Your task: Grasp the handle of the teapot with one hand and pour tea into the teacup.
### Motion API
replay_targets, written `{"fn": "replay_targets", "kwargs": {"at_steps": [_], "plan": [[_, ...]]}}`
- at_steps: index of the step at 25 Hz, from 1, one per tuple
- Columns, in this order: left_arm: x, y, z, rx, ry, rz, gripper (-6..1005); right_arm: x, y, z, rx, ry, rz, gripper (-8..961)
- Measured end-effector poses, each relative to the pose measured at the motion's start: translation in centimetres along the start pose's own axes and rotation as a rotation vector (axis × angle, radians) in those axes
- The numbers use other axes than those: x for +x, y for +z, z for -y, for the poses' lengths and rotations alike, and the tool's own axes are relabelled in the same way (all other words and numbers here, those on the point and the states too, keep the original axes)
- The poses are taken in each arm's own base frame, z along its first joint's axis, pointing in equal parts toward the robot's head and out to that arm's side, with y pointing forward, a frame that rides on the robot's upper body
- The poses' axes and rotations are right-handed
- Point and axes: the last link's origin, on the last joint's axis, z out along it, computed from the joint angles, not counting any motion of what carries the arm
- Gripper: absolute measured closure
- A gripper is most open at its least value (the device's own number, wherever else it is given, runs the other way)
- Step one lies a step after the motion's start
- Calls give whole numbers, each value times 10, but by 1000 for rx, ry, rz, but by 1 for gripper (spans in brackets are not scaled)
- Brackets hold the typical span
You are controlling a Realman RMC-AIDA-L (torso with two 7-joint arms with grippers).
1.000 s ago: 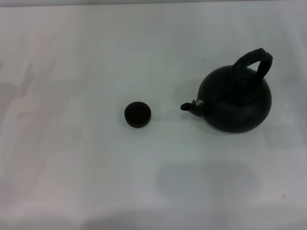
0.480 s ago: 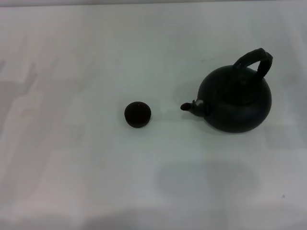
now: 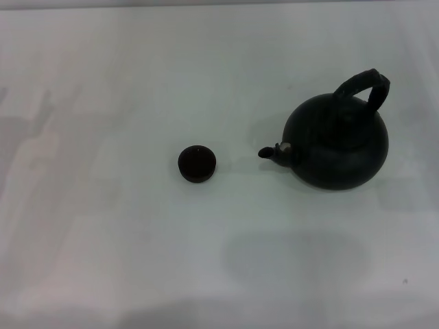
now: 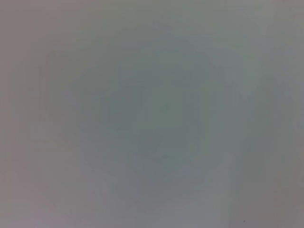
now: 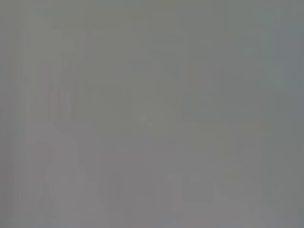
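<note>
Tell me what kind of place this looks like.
Probably a bare test bench set up for a tea-pouring trial, not a kitchen: a plain white table holds only a black teapot and a tiny dark teacup. Neither end effector is in view.

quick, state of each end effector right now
Left: not in view.
Right: not in view.
Teapot stands on the table, unheld.

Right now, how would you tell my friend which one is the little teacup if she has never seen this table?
Start on the white table and find the big round black teapot on the robot's right side. Follow its short spout, which points to the left across a bare gap. The teacup sits there alone: a tiny, low, dark round bowl with no handle, far smaller than the pot.
</note>
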Motion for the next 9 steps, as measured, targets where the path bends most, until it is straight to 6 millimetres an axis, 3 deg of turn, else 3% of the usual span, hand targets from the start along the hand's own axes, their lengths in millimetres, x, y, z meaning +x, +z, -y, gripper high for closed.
{"fn": "replay_targets", "kwargs": {"at_steps": [9], "plan": [[2, 3, 0, -5, 5, -3, 123, 0, 1, -2, -5, 3, 1, 124]]}}
